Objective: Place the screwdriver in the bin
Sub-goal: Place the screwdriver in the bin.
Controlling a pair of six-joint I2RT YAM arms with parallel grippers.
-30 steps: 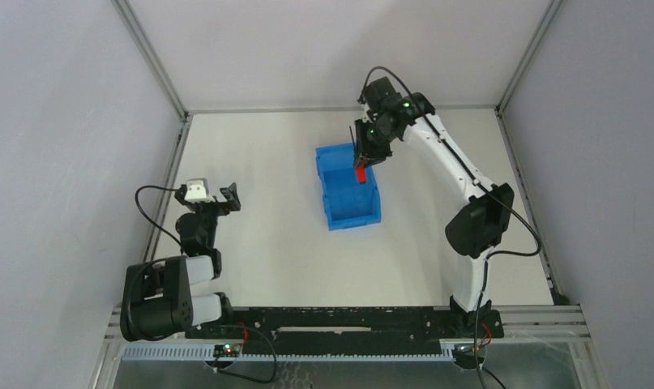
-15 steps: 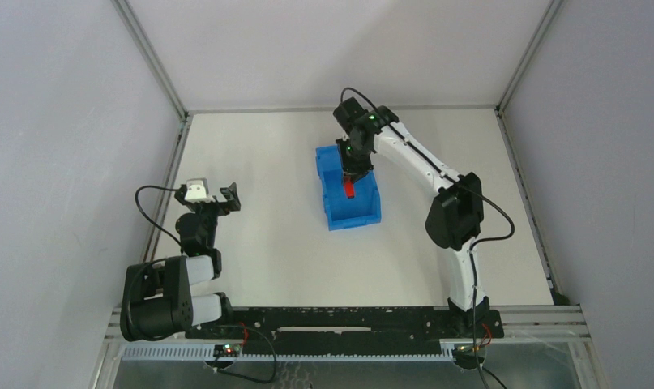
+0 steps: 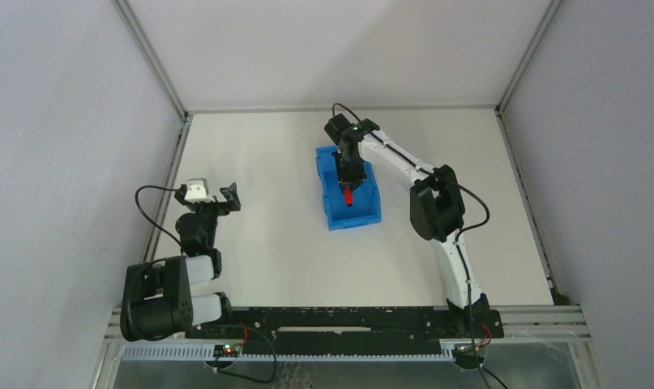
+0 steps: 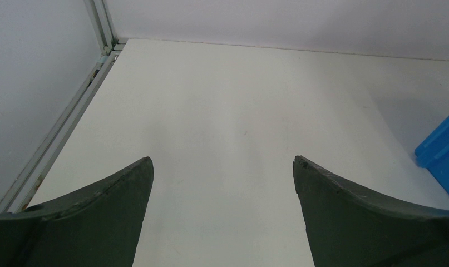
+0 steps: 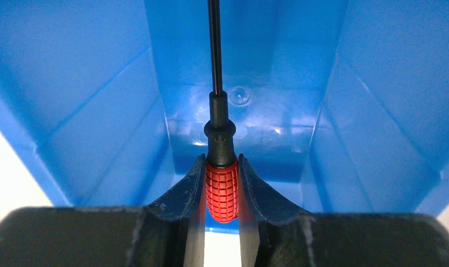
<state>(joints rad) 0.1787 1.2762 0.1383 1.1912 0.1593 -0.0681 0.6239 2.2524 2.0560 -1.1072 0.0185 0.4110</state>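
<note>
At the near edge of the surface (image 3: 267, 243), the left arm (image 3: 173, 284) is seen folded back over its base. The left claw (image 3: 208, 195) is held over the left side of the surface, well apart from the bin (image 3: 354, 214). In the left wrist view its two dark fingers (image 4: 99, 211) are spread wide, and only bare surface is seen between them. A blue corner of the bin is caught at the right edge of that view.

Farther in, just right of the middle, the bin is stood on the surface with its lower lip turned toward the arms. The right arm (image 3: 437, 211) is stretched from its base at the near right across to the bin. The right claw (image 3: 347, 185) is lowered between the bin's walls.

The screwdriver (image 5: 221, 189) is gripped there by its red handle, and the claw's fingers are pressed against both sides of it. The thin black shaft is pointed up past the wrist camera, away from the bin's floor, and its tip is cut off by the frame. Whether the handle is touching the plastic cannot be told. From above, the red handle is seen inside the bin's outline.

Beyond the bin, the surface is closed off by the far wall (image 3: 331, 49).
</note>
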